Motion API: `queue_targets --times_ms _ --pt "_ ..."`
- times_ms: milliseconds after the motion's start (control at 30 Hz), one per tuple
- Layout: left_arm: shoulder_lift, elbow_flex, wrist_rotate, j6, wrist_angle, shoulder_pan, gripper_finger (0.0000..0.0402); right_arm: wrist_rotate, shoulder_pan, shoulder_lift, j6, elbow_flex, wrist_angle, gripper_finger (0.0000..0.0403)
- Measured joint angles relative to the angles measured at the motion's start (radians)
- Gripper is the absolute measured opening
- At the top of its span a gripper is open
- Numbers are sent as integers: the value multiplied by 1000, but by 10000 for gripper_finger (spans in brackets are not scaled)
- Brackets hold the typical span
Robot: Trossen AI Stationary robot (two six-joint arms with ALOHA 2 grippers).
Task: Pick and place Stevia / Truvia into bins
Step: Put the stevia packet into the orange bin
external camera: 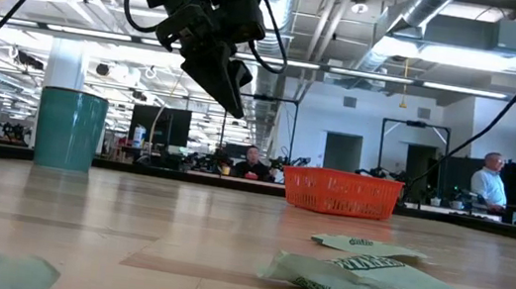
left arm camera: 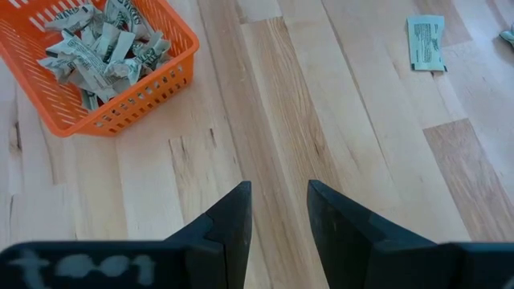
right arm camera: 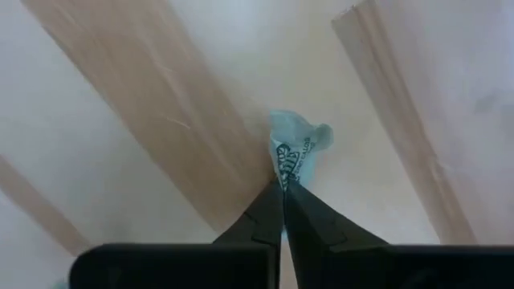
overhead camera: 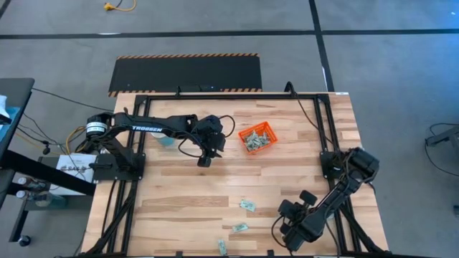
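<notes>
Right gripper [right arm camera: 283, 186] low at the pale wooden surface's [overhead camera: 186, 193] near right edge, jaws pinching a crumpled pale green paper sweetener packet [right arm camera: 293, 148]. Left gripper [left arm camera: 279, 210] raised, jaws spread, beside the packet-filled orange mesh plastic tray [overhead camera: 257, 137] toward the far edge.

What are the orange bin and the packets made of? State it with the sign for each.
Orange bin: looks like moulded plastic, glossy, with slotted mesh walls. Packets: apparently thin matte paper, pale green with print; those heaped in the bin are creased and crumpled.

The orange tray [overhead camera: 257, 137] holds packets; 3 packets [overhead camera: 247, 206] lie loose.
</notes>
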Motion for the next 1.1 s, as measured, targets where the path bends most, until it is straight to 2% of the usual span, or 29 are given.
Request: queue_targets --times_ms 167,400,600,767,867,933,1100 --pt "0 0 0 0 0 0 109 27 -19 -1 9 82 -102 5" --pt "0 0 0 -7 0 -4 109 310 -92 -2 -37 184 -188 4" --pt "0 0 8 -7 0 -17 109 466 -232 -63 -168 190 -209 3" --pt "0 0 9 -6 0 -29 109 564 -389 -165 -400 190 -194 2" --pt "0 0 9 -6 0 -34 109 548 -504 -225 -587 190 -145 1" --pt "0 0 9 -6 0 -35 109 492 -591 -258 -720 189 -87 1" --pt "0 0 9 -6 0 -35 109 122 -835 -333 -1019 104 130 1"
